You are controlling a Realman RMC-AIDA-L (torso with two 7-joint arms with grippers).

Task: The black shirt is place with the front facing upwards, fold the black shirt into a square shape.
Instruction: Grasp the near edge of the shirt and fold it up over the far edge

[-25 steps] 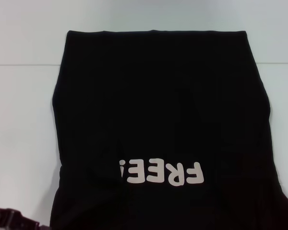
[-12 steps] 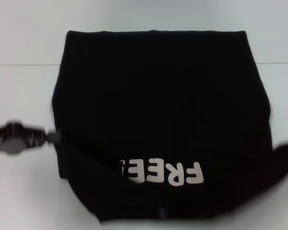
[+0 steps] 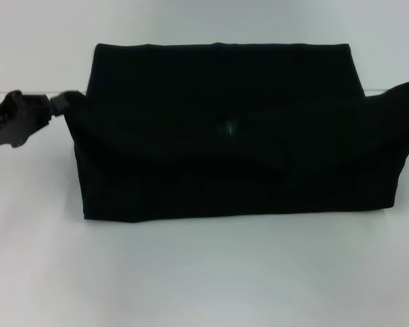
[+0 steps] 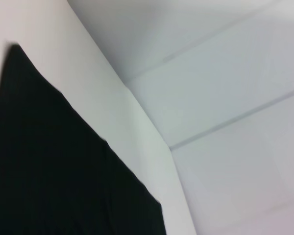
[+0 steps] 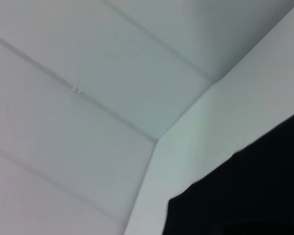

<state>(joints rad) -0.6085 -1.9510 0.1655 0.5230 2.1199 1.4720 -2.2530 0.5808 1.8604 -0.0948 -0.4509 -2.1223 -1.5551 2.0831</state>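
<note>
White table [image 3: 204, 272] — black shirt [image 3: 225, 136] folded over, left gripper [image 3: 71, 101] pinching its edge; right unclear.

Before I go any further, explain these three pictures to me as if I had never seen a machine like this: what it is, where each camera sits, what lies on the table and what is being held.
This is a robot with two arms on a body, each arm ending in a grasping tool. The wide picture comes from a camera on its head, looking forward and down at a white table. On the table lies the black shirt, doubled over into a wide band, its print out of sight.

The left tool is the dark piece at the shirt's left edge. It sits right at the cloth, so it appears to be gripping that corner. On the right, a raised point of cloth reaches the picture's edge; the right tool itself is not visible.

The other two pictures come from cameras on each wrist. Both show only black cloth against pale surfaces.
</note>
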